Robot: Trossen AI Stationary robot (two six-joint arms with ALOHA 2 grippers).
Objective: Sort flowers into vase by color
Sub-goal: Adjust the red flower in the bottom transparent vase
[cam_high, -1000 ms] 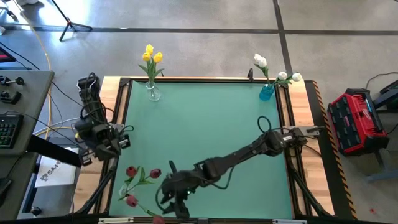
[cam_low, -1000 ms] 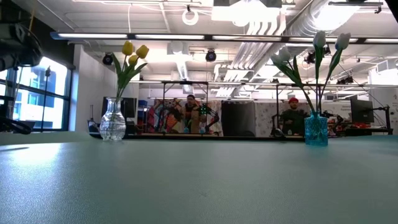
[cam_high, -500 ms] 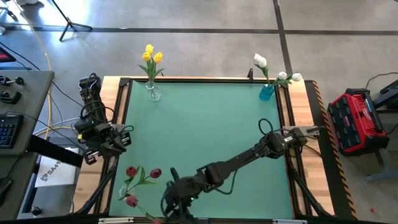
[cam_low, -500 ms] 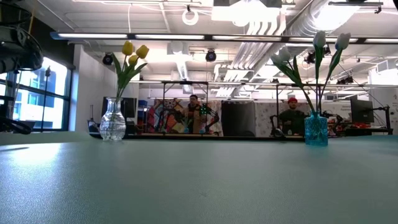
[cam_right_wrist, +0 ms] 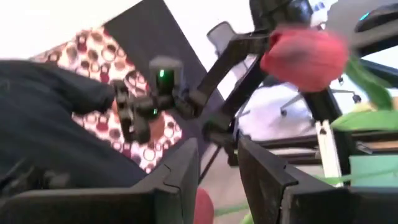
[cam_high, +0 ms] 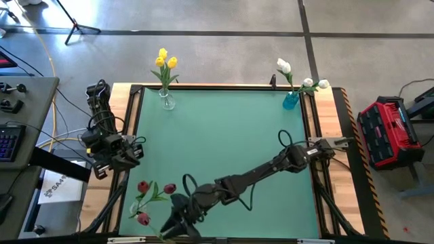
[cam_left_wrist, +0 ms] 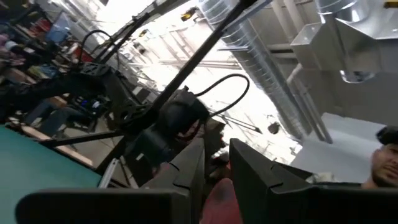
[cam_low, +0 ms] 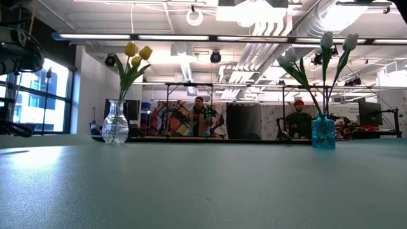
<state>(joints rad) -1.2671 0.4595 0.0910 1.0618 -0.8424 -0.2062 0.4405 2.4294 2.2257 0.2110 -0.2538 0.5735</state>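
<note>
Three dark red flowers (cam_high: 150, 198) stand in a clear vase at the table's (cam_high: 224, 135) near-left corner. The right gripper (cam_high: 171, 227) sits by those flowers, nearer than the left gripper (cam_high: 129, 154), which is parked at the left edge; neither grip can be judged.
</note>
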